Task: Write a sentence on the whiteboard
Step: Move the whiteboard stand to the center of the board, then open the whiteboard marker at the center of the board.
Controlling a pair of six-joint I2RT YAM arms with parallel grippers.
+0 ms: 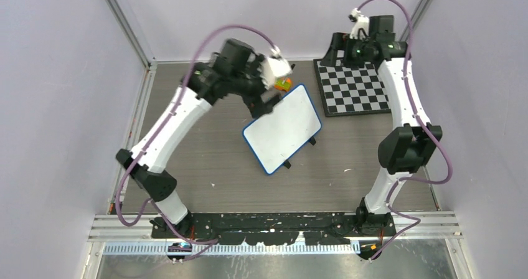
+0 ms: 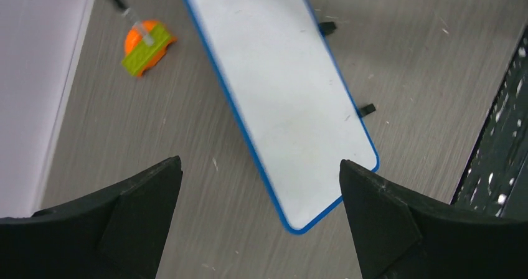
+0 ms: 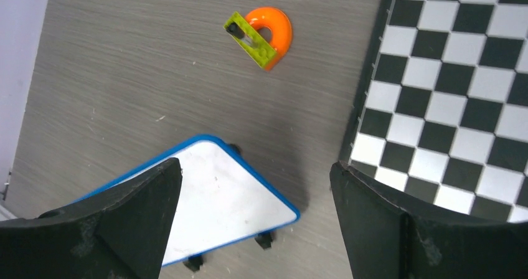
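Top view: left arm (image 1: 240, 64) wrist blurred; it covers part of the whiteboard's upper-left edge and part of the orange-and-green object (image 1: 284, 84). Right wrist view: checkered board (image 3: 461, 73) cut by right edge; whiteboard's lower-left end behind right gripper (image 3: 255, 170) finger (image 3: 118, 229). Object's kind: cannot tell.

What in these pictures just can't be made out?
- Top view: orange-and-green toy partly hidden behind the left arm.
- Right wrist view: whiteboard partly behind the right gripper; checkered board cut by the frame edge.
- Left wrist view: toy's details blurred.
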